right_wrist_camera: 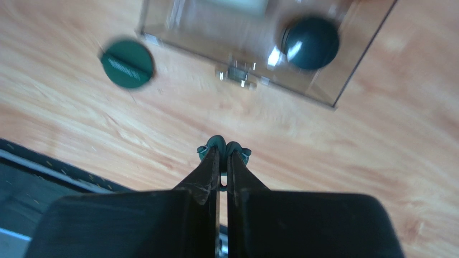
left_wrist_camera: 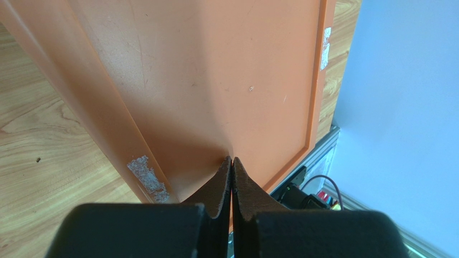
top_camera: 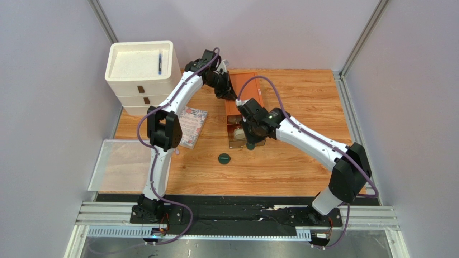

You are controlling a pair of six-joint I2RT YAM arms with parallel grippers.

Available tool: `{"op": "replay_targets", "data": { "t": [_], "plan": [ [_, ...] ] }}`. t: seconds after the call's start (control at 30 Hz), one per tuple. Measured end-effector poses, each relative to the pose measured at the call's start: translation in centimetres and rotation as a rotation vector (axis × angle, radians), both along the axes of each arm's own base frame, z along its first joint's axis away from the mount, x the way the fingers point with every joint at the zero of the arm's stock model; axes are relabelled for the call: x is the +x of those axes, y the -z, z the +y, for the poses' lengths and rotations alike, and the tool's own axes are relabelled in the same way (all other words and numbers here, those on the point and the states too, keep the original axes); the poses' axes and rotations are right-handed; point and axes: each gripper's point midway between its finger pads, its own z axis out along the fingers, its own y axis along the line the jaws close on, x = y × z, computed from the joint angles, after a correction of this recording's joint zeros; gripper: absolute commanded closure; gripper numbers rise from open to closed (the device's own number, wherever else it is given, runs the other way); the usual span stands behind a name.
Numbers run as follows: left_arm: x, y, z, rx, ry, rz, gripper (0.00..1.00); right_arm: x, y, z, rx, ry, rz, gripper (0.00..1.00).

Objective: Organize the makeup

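Observation:
My right gripper (right_wrist_camera: 222,146) is shut on a small dark green piece seen edge-on, held well above the wood in front of the clear drawer (right_wrist_camera: 188,37). In the top view it (top_camera: 249,144) is at the drawer's front edge. One dark green round compact (right_wrist_camera: 127,63) lies on the table to the left, and also shows in the top view (top_camera: 224,158). A dark round item (right_wrist_camera: 311,43) sits inside the drawer. My left gripper (left_wrist_camera: 231,159) is shut and empty, its tips touching the top of the orange-brown drawer box (left_wrist_camera: 215,80). A cream-white round item also shows in the clear drawer.
A white drawer unit (top_camera: 141,75) stands at the back left. A floral notebook (top_camera: 191,124) lies beside the left arm. A clear tray (top_camera: 116,164) sits at the table's left edge. The orange box (top_camera: 250,88) is at the back centre, close to the wall.

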Motion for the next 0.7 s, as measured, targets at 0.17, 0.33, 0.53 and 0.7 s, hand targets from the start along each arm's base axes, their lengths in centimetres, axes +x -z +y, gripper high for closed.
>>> {"op": "replay_targets", "data": {
  "t": [0.17, 0.33, 0.53, 0.7],
  "plan": [
    [0.0, 0.0, 0.0, 0.0, 0.0, 0.0, 1.0, 5.0, -4.8, 1.7, 0.083, 0.06, -0.13, 1.0],
    [0.0, 0.0, 0.0, 0.0, 0.0, 0.0, 1.0, 7.9, -3.3, 2.9, 0.052, 0.081, -0.117, 0.94],
    [0.0, 0.0, 0.0, 0.0, 0.0, 0.0, 1.0, 8.0, 1.0, 3.0, -0.042, 0.064, -0.022, 0.42],
    [0.0, 0.0, 0.0, -0.001, 0.001, 0.0, 1.0, 7.9, 0.9, 2.5, -0.068, 0.056, -0.028, 0.34]
  ]
}}
